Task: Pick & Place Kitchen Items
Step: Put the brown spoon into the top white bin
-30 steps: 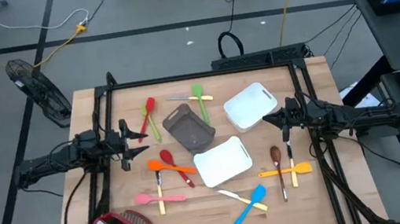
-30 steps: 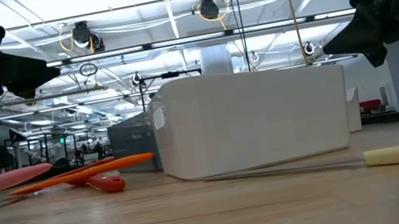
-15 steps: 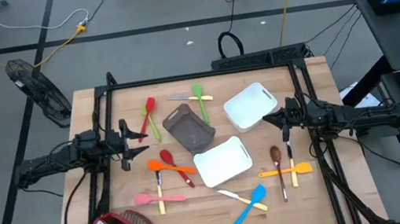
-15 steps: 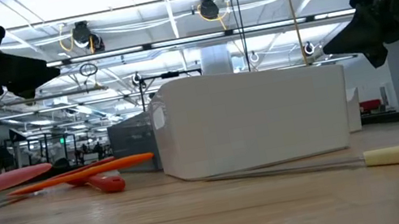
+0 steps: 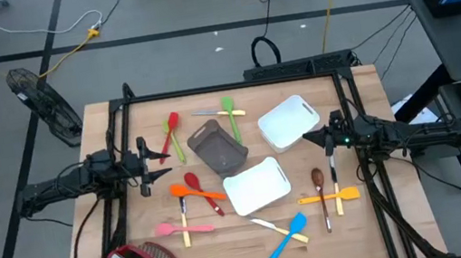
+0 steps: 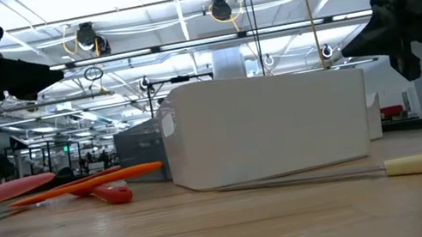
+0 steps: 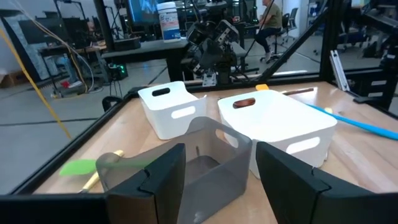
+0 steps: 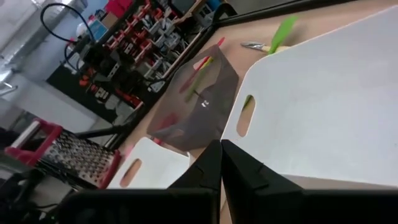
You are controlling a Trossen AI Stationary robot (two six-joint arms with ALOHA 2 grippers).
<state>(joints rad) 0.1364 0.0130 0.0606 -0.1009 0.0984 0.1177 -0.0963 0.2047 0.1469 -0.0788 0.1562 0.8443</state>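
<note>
Judging by the layout, nothing has been placed yet. In the high view all the utensils lie loose on the worktop (image 5: 384, 234): red spoon (image 5: 171, 126) and green spatula (image 5: 230, 111) toward the upper centre, orange spatula (image 5: 192, 191) and pink spatula (image 5: 177, 229) at left of centre, blue spatula (image 5: 287, 238) at lower centre, wooden spoon (image 5: 320, 191) and yellow spatula (image 5: 332, 195) at right. The two white trays (image 5: 287, 122) and the grey tray (image 5: 218, 146) look empty. The left hand (image 5: 161, 151) hovers at the left edge, fingers apart, holding nothing. The right hand (image 5: 311, 138) hovers at the right edge, fingers closed on nothing. The whole sorting is left to do.
</note>
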